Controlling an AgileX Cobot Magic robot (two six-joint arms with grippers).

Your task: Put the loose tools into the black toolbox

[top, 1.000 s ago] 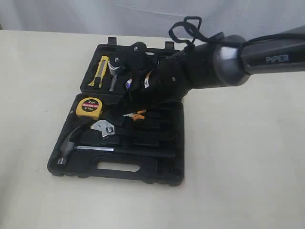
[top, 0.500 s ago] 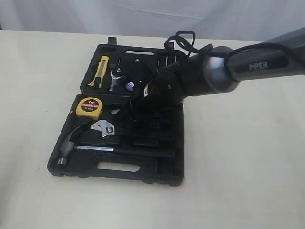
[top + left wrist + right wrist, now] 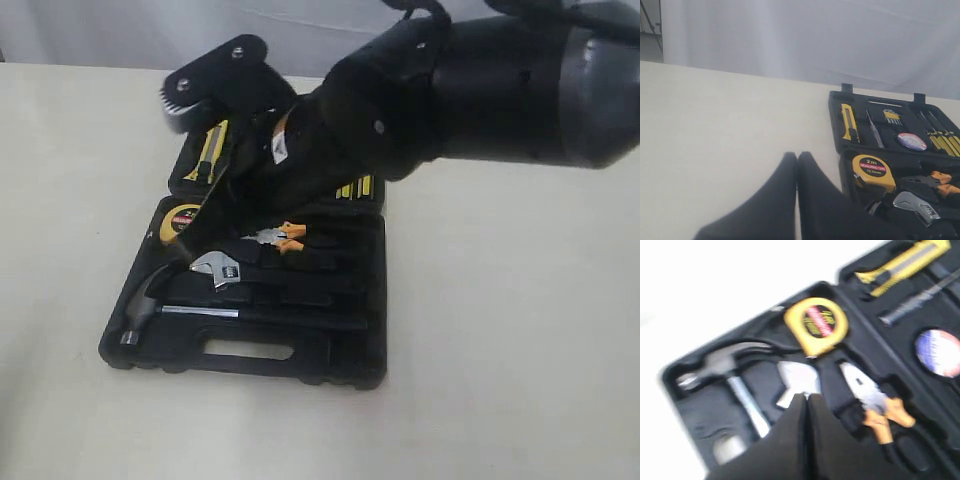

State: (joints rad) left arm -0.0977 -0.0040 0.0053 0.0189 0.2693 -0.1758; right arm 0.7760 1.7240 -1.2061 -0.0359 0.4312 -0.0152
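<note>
From my station I count more than four loose tools, and all lie inside the black toolbox [image 3: 340, 368], which sits open on the pale table [image 3: 715, 125]. The far half holds the one yellow-black utility knife [image 3: 848, 121] in its slot at the outer end, and the one black tape roll [image 3: 912, 141] with its white-blue label. The half with the carry handle holds the one yellow tape measure [image 3: 873, 171] marked "2m" in the corner by the hinge, with the one pair of pliers [image 3: 875, 405], orange-black handles, just beside it. That same half carries one silver-headed hammer [image 3: 725, 365] and one adjustable wrench [image 3: 915, 204]. Yellow-black screwdrivers [image 3: 945, 142] sit in the far half (the frame edge cuts them, so I can't get a sure count).

I have two grippers. The right gripper [image 3: 806, 397] hangs above the handle half, over the wrench and pliers, its two fingers pressed together with nothing between them. The left gripper [image 3: 797, 157] is over bare table beside the toolbox, fingers likewise pressed tight and empty.
</note>
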